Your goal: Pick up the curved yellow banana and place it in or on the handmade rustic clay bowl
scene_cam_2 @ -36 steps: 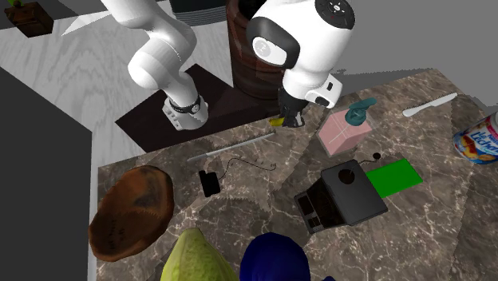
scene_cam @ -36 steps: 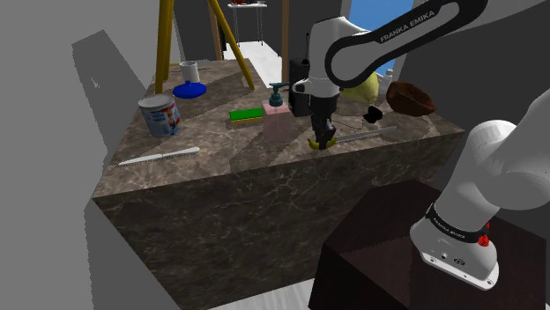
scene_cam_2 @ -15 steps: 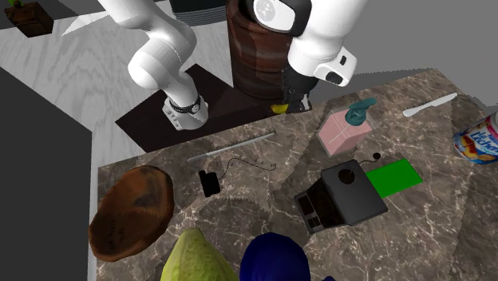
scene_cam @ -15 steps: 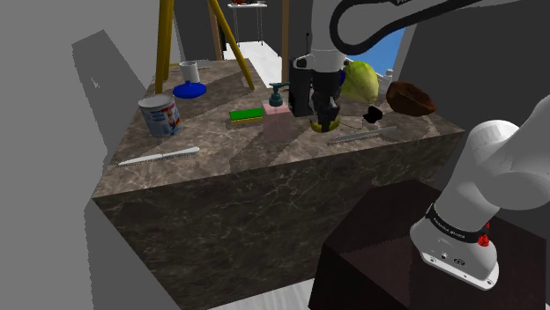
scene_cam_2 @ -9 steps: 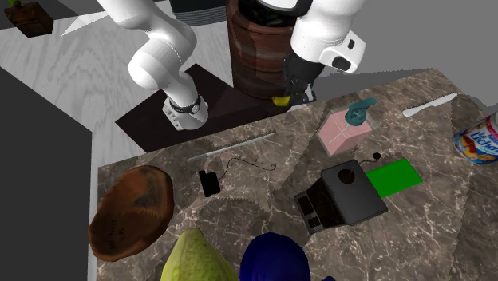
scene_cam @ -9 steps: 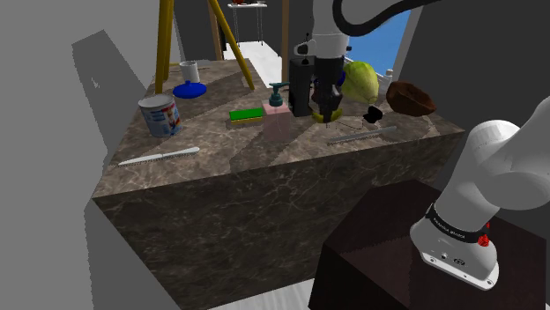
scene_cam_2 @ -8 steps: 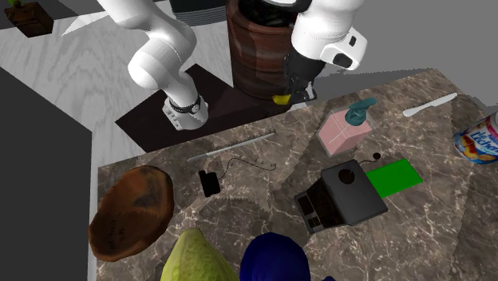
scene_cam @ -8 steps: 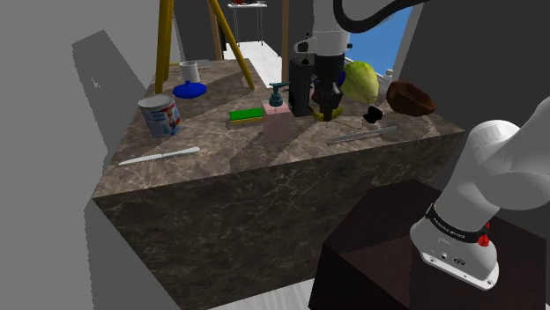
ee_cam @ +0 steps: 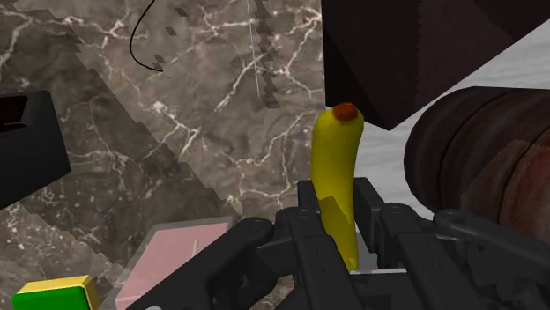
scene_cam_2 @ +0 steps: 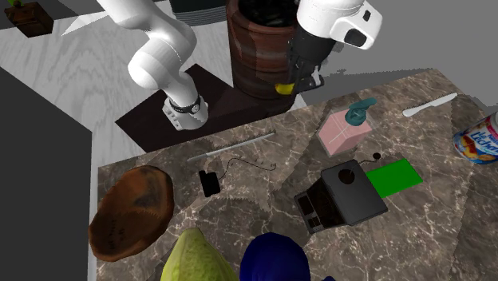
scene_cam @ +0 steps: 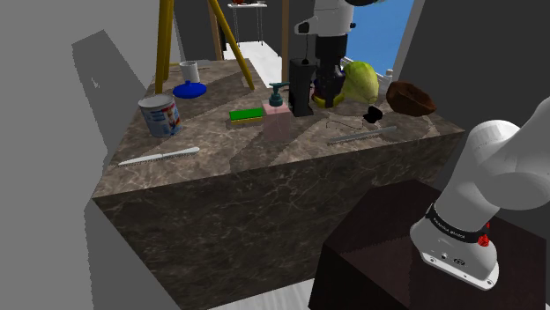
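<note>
The yellow banana (ee_cam: 338,172) with a brown tip stands between my gripper's (ee_cam: 339,242) black fingers, which are shut on it. In the second exterior view the gripper (scene_cam_2: 290,85) hangs well above the marble counter's edge nearest the stand, the banana (scene_cam_2: 283,89) showing yellow at its tips. The brown clay bowl (scene_cam_2: 132,211) sits at the counter's corner on that view's lower left, far from the gripper. In the shoulder view the gripper (scene_cam: 327,93) hovers high, with the bowl (scene_cam: 411,97) off to its right.
On the counter (scene_cam_2: 263,184) lie a pink soap dispenser (scene_cam_2: 345,130), a black box (scene_cam_2: 343,195), a green sponge (scene_cam_2: 395,177), a thin metal rod (scene_cam_2: 235,146), a small black device with a cord (scene_cam_2: 209,183), a can (scene_cam: 160,115) and a knife (scene_cam: 159,157). A brown barrel (scene_cam_2: 255,48) stands beside the stand.
The gripper has risen from the counter top with the banana in it and has drifted a little toward the shoulder view's right. Everything else on the counter has stayed in place.
</note>
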`<control>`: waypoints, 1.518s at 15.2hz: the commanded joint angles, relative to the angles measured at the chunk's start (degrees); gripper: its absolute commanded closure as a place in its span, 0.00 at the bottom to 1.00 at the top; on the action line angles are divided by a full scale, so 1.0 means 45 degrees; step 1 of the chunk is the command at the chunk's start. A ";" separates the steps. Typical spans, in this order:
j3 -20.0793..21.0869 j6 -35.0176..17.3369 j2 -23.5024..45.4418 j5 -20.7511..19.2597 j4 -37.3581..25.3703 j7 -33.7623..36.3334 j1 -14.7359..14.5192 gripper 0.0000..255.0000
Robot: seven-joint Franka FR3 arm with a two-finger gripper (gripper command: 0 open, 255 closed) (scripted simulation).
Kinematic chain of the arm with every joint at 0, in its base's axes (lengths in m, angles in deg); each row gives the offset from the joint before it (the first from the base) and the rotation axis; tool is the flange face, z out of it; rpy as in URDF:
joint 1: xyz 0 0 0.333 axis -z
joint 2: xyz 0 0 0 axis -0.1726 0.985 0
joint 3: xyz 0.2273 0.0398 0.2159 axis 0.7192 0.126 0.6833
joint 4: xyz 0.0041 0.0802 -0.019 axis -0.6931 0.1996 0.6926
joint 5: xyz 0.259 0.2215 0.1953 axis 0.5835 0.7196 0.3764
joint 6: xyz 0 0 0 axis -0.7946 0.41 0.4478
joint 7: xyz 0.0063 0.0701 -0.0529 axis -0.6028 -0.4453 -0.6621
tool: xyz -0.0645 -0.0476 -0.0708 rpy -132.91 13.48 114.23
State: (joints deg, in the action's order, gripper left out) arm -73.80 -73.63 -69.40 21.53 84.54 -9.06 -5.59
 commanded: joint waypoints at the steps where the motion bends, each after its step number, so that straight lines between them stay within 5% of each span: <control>1: -0.0002 0.0351 -0.0019 -0.0004 -0.0328 0.0011 0.0001 1.00; 4: -0.0001 0.0725 0.0000 -0.0004 -0.0721 0.0026 -0.0001 1.00; 23: -0.4169 0.1366 -0.1840 -0.2748 0.0285 -0.5503 0.2237 1.00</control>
State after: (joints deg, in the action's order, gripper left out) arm -91.52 -67.30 -77.90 9.78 85.98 -32.46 4.05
